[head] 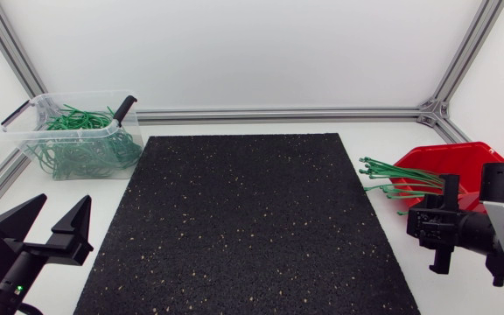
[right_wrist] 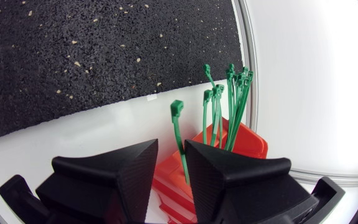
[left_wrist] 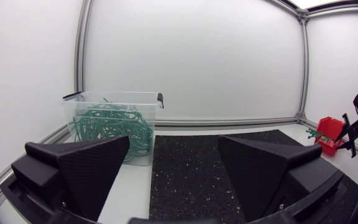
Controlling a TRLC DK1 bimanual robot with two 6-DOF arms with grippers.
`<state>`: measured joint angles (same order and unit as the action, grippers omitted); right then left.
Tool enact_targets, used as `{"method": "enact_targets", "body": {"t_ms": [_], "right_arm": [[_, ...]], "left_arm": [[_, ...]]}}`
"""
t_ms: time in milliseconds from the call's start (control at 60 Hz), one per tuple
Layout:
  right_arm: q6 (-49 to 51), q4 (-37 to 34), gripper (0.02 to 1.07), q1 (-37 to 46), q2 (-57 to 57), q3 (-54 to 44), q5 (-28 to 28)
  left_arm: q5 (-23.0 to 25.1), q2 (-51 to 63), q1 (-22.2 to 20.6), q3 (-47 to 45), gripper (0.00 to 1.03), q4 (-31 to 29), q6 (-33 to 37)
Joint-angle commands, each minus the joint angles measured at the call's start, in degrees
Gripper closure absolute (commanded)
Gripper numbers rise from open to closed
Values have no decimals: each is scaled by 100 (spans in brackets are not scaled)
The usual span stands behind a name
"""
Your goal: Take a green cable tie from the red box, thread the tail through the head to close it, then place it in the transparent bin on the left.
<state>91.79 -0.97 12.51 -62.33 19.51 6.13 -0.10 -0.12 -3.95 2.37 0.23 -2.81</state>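
Note:
The red box (head: pixel 449 162) sits at the table's right edge, with a bundle of green cable ties (head: pixel 401 179) fanning out of it to the left. My right gripper (head: pixel 416 220) hangs at the box's front. In the right wrist view its fingers (right_wrist: pixel 171 146) stand a narrow gap apart. One green cable tie (right_wrist: pixel 178 124) runs up through that gap against one finger, and the red box (right_wrist: pixel 244 140) shows beside it. My left gripper (head: pixel 46 223) is wide open and holds nothing at the front left. The transparent bin (head: pixel 38 109) at the back left holds several looped green ties.
A black speckled mat (head: pixel 252 219) covers the middle of the table. Aluminium frame rails run along the back and side edges. In the left wrist view, the bin (left_wrist: pixel 114 96) stands ahead of my left gripper (left_wrist: pixel 174 142).

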Motion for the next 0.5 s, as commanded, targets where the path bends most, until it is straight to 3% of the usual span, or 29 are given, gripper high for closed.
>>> {"method": "enact_targets", "body": {"t_ms": [0, 300, 367, 400, 483], "right_arm": [[120, 115, 76, 76, 133, -167, 2], [111, 370, 85, 173, 186, -237, 20], [120, 440, 89, 173, 124, -237, -15], [111, 282, 102, 146, 71, -167, -59], [94, 203, 101, 164, 54, -87, -77]], "left_arm": [[10, 21, -45, -220, 4, -164, 8], [10, 21, -45, -211, 4, -164, 8], [10, 21, -36, -220, 4, -172, 8], [1, 21, -36, -211, 4, -172, 8], [1, 21, -27, -211, 4, -172, 8]]}}
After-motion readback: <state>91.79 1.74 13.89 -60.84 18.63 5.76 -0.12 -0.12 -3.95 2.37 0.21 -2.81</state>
